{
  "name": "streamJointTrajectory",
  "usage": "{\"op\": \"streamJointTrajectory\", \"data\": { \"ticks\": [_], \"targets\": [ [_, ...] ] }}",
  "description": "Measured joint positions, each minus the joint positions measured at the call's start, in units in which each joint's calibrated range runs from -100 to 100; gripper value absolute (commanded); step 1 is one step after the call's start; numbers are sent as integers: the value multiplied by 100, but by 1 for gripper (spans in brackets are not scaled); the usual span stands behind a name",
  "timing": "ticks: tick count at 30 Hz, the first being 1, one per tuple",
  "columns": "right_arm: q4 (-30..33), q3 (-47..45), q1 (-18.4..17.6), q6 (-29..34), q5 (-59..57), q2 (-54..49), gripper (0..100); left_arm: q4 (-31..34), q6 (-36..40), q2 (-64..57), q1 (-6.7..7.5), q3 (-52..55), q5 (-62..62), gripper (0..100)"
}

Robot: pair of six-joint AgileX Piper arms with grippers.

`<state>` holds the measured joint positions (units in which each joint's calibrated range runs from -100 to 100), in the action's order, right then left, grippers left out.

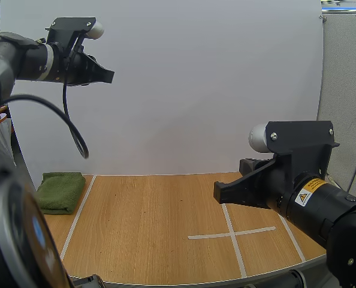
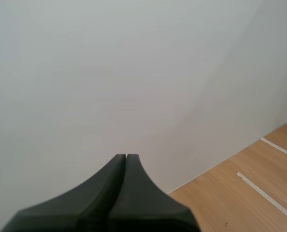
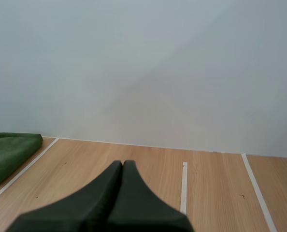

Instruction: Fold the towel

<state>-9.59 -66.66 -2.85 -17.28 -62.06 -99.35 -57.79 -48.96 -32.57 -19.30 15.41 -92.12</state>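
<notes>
Towel [image 1: 60,192], green and nubby like terry cloth, lies as a thick, squarish pad with soft rounded edges at the far left corner of the table [image 1: 154,222]. It rests against the foot of the plain white panel [image 1: 196,90] that stands behind the table. It sits just left of a long strip of white tape [image 1: 77,215] that runs from the back edge toward the front. In the high view the dark bulk of the left arm [image 1: 10,60] covers the towel's near left corner. In the right wrist view its left end runs out of frame, so its full outline cannot be made out. How many layers it has is also hard to tell. The table is pale wood with a fine straight grain and a curved front edge.

High at the left, well clear of the wood, hangs the left gripper [image 1: 106,75], pointing to the right in front of the panel. In the left wrist view its two black fingers [image 2: 134,193] lie pressed together as one matte wedge with nothing between them.

Farther right, more white tape makes a cross [image 1: 232,234] on the wood. The right gripper [image 1: 219,192] hovers high over the table, above and beside that cross. It points left toward the towel but is well apart from it. Its fingers too meet in a single dark wedge, holding nothing.
</notes>
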Motion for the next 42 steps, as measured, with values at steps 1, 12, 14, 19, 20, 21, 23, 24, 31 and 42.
{"op": "streamJointTrajectory", "data": {
  "ticks": [1, 12, 14, 19, 20, 21, 23, 24, 31, 42],
  "targets": [
    [0, 0, -84, 0, 0, 0, 0, -15, -20, -87, 0, 108, 29, 0],
    [0, 0, -180, 0, 16, 0, 0, 1328, 363, -2746, 1051, 3064, 3440, 0],
    [0, 0, -180, 0, 16, 0, 0, 1404, 382, -2874, 1085, 3142, 3456, 0],
    [0, 0, -180, 0, 16, 0, 0, 1827, 430, -4164, 1563, 4183, 3593, 0],
    [0, 0, -180, 0, 16, 0, 0, 1860, 430, -4403, 1633, 4331, 3640, 0],
    [0, 0, -180, 0, 16, 0, 0, 1871, 444, -4860, 1747, 4631, 3851, 0],
    [0, 0, -180, 0, 16, 0, 0, 1871, 443, -5438, 1839, 4973, 4272, 0],
    [0, 0, -180, 0, 16, 0, 0, 1871, 443, -5687, 1858, 5175, 4603, 0],
    [0, 0, -180, 0, 16, 0, 0, 2104, 1025, -5939, 1873, 5456, 5051, 0],
    [0, 0, -180, 0, 16, 0, 0, 4508, 4053, -6694, 1873, 6693, 7049, 0]
  ]
}}
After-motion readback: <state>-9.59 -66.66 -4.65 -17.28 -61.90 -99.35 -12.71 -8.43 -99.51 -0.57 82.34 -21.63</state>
